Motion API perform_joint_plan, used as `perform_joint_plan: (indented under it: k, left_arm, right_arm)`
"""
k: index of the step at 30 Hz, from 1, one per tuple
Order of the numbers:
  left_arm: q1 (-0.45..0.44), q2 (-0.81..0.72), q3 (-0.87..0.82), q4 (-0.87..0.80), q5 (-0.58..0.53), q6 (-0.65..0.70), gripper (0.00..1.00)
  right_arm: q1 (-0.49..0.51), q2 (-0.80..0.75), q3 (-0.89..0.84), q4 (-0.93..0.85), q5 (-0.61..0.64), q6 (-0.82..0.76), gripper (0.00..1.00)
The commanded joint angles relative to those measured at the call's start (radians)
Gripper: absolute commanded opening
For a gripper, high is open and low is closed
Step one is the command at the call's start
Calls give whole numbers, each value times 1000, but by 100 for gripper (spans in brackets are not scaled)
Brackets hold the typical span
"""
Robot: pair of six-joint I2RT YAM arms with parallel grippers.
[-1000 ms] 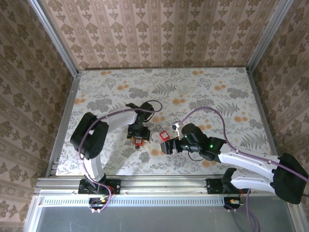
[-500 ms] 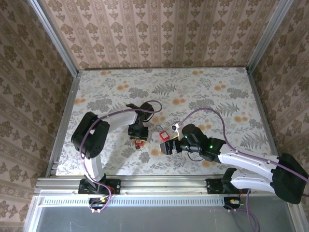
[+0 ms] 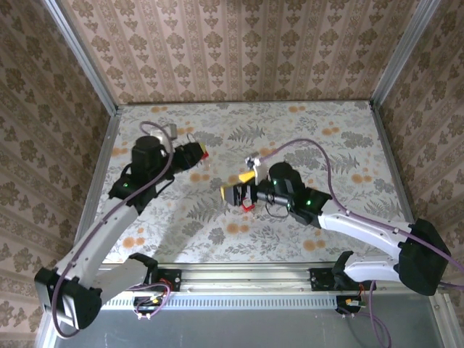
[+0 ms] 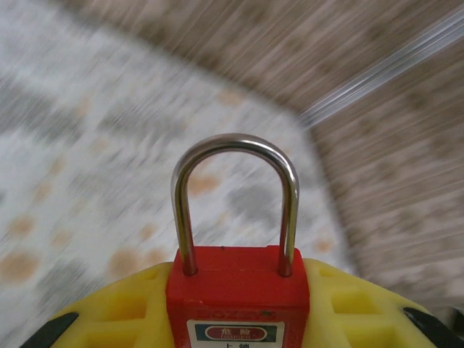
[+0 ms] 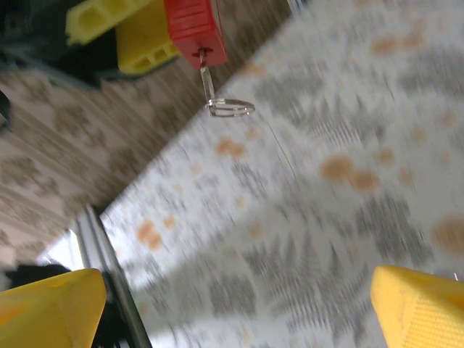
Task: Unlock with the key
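Note:
My left gripper (image 4: pixel 238 319) is shut on a red padlock (image 4: pixel 238 297), its yellow fingers (image 4: pixel 116 319) pressing both sides and the steel shackle (image 4: pixel 235 148) pointing away from the camera. From above, that left gripper (image 3: pixel 193 154) hangs raised over the table's back left. In the right wrist view the same padlock (image 5: pixel 193 29) shows at the top, with the key (image 5: pixel 206 78) sticking out of its underside and a wire ring (image 5: pixel 230 109) dangling from it. My right gripper (image 5: pixel 235 308) is open and holds nothing; it (image 3: pixel 236 187) faces the left gripper from mid-table.
A second small red padlock (image 3: pixel 246 206) lies on the floral table (image 3: pixel 326 145) just below the right gripper. Patterned walls and metal corner rails (image 3: pixel 80 58) close in the back and sides.
The left gripper closed on the padlock and lifted it from mid-table up toward the back left. The right gripper swung left and upward to face it, staying open.

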State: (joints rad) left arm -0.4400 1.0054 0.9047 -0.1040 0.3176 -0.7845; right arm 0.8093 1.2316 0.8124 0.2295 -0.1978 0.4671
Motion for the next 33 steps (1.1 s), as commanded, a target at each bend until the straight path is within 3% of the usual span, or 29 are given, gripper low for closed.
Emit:
perform_joint_plan:
  k: [1, 13, 21, 27, 33]
  left_arm:
    - [30, -10, -66, 297, 124, -103, 0]
    - [58, 2, -77, 418, 164, -174, 0]
    - [47, -1, -102, 422, 158, -170, 0]
    - [41, 0, -109, 408, 153, -154, 0]
    - [38, 1, -112, 398, 152, -148, 0]
  right_arm:
    - [-51, 52, 100, 131, -139, -27, 92]
    - [-145, 256, 301, 132, -367, -100, 75]
    - [-154, 326, 339, 199, -401, -57, 67]
    - [-154, 350, 369, 178, -400, -57, 57]
    - [-157, 368, 387, 148, -403, -62, 39]
